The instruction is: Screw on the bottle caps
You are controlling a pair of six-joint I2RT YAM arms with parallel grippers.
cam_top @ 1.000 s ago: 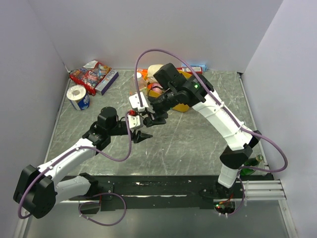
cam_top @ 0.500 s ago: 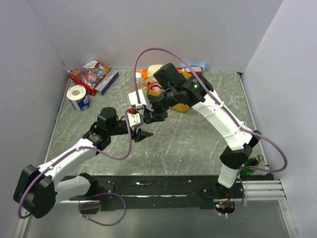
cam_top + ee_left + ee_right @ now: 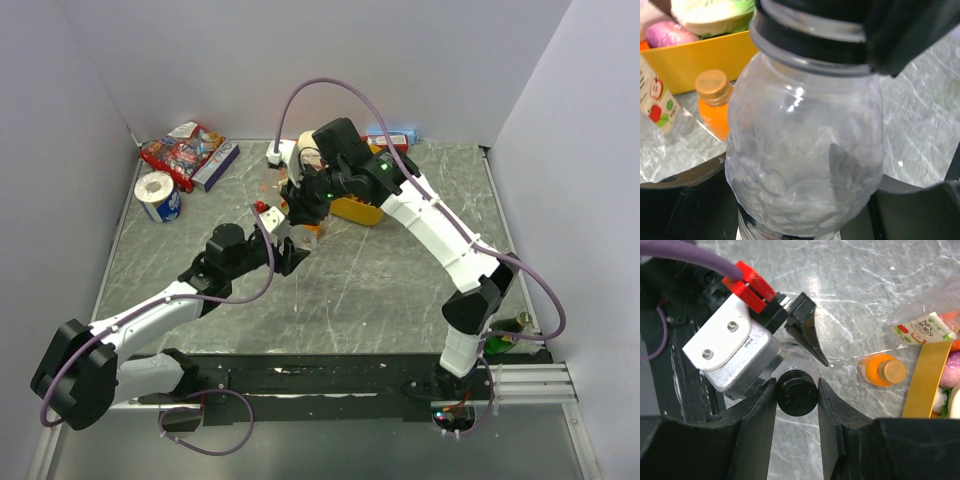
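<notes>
My left gripper (image 3: 293,252) is shut on the clear greyish bottle (image 3: 805,165) and holds it upright; its dark fingers press the bottle's lower sides. The black cap (image 3: 797,395) sits on the bottle's neck. My right gripper (image 3: 797,386) comes from above and is shut on that cap, one finger on each side. The orange drink bottle (image 3: 882,371) stands just behind with its orange-gold cap (image 3: 712,85) on. The clear bottle with the green-marked label (image 3: 920,327) stands near it. The white cap is out of view.
A yellow box (image 3: 360,212) of toy food stands right behind the bottles. A snack packet (image 3: 180,150) and a blue-and-white roll (image 3: 158,195) lie at the back left. A green glass bottle (image 3: 510,330) stands by the right arm's base.
Both grippers have moved away from the arm bases toward the yellow box. The left arm has stretched forward with the bottle, and the right wrist has swung over its top.
</notes>
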